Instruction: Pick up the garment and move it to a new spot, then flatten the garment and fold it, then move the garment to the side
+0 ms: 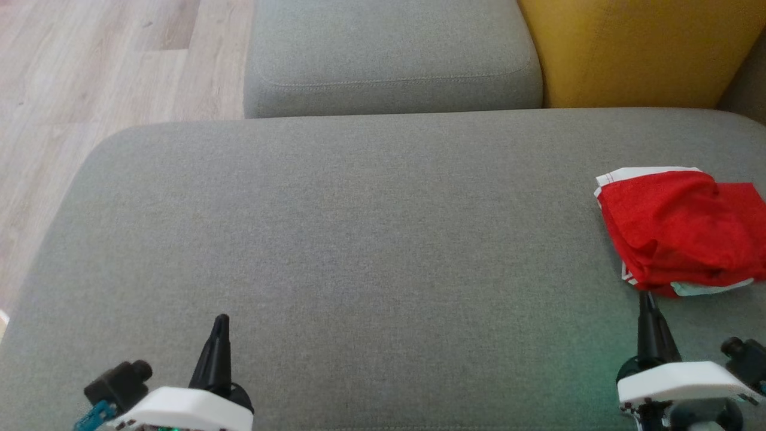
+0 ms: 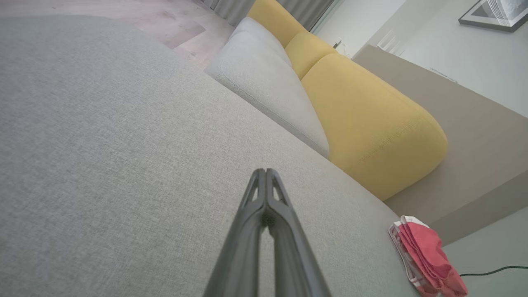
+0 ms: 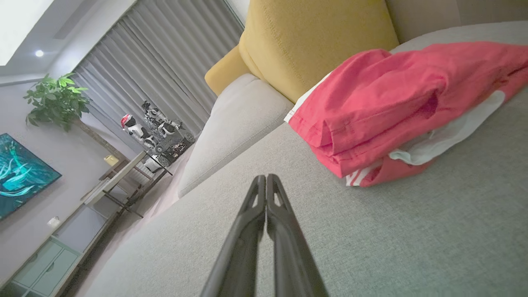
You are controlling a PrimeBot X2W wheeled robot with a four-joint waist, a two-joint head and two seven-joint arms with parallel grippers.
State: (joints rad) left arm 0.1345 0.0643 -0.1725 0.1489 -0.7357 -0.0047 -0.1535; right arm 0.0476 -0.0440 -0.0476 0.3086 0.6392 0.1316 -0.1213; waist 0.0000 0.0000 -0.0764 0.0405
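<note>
Left gripper (image 1: pixel 221 318) closed, empty; right gripper (image 1: pixel 644 296) closed, near red garment (image 1: pixel 676 227) on grey sofa (image 1: pixel 359 239); yellow cushion (image 1: pixel 634 54) behind.

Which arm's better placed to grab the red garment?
Right: the right gripper, shut, points at the red garment just ahead; the left gripper, also shut, sits far across the grey cushion.

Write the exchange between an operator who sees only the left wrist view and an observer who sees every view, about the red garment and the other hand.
Operator: Where is the right hand?
Observer: The right hand, fingers shut, points at the near edge of the garment, close to it but holding nothing.
Operator: How does the garment lie?
Observer: Bunched in loose folds on the grey cushion, with a pale lining poking out beneath the red layers.
</note>
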